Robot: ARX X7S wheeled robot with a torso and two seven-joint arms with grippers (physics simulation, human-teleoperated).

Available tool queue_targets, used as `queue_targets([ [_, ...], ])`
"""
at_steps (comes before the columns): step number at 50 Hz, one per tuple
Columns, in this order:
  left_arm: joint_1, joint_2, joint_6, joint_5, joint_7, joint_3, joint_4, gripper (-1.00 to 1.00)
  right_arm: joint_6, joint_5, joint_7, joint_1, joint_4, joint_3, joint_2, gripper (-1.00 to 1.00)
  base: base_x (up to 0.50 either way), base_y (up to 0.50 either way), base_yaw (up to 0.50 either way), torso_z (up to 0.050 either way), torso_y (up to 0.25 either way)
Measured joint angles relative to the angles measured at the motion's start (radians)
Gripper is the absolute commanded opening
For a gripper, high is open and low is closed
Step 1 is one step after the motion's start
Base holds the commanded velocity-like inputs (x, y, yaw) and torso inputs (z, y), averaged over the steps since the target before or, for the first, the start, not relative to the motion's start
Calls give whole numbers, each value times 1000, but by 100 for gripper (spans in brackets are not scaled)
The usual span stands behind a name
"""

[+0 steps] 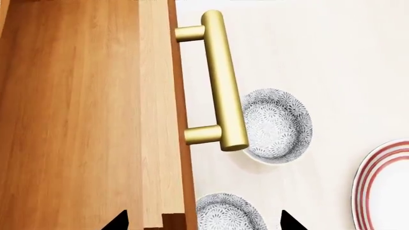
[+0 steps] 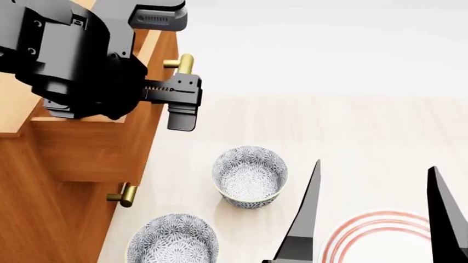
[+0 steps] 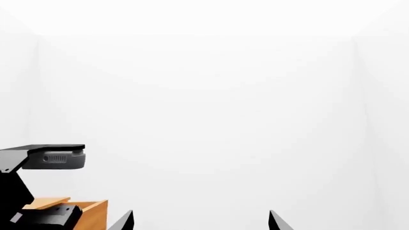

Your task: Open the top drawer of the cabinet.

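Note:
The cabinet (image 2: 44, 213) stands at the left of the head view, orange-brown wood with a paler top. Its top drawer (image 2: 95, 150) juts out past the front below it. The drawer's brass bar handle (image 2: 183, 62) (image 1: 223, 81) sticks out sideways. My left gripper (image 2: 175, 66) (image 1: 203, 223) hangs open above that handle, its dark fingertips (image 1: 119, 221) astride the line of the drawer front, with nothing between them. The handle lies ahead of the tips, untouched. My right gripper (image 2: 376, 219) (image 3: 200, 221) is open and empty at the lower right, away from the cabinet.
A lower drawer's brass handle (image 2: 124, 194) shows beneath. Two grey patterned bowls (image 2: 249, 175) (image 2: 173, 241) sit on the pale floor beside the cabinet. A white plate with red rings (image 2: 376, 238) lies under the right gripper. Beyond is white wall.

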Motion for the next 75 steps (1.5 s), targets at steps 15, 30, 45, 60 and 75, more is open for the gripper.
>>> queue_targets([
  [15,15,-2,19,-32,-51,-16,37,100,0,2,6,3,-3,-4,5,100,-9,0,1,0,0],
  [30,25,0,34,-54,-87,-18,69,100,0,5,12,6,-6,-6,10,100,-8,0,1,0,0],
  [45,37,9,55,-81,-136,-7,112,100,-6,7,18,4,-7,-8,16,100,-11,0,1,0,0],
  [60,45,15,74,-98,-171,15,154,100,-7,11,25,8,-9,-9,22,100,-11,0,1,0,0],
  [75,61,22,110,-119,-218,37,226,100,-8,15,32,9,-10,-11,28,100,-12,0,1,0,0],
])
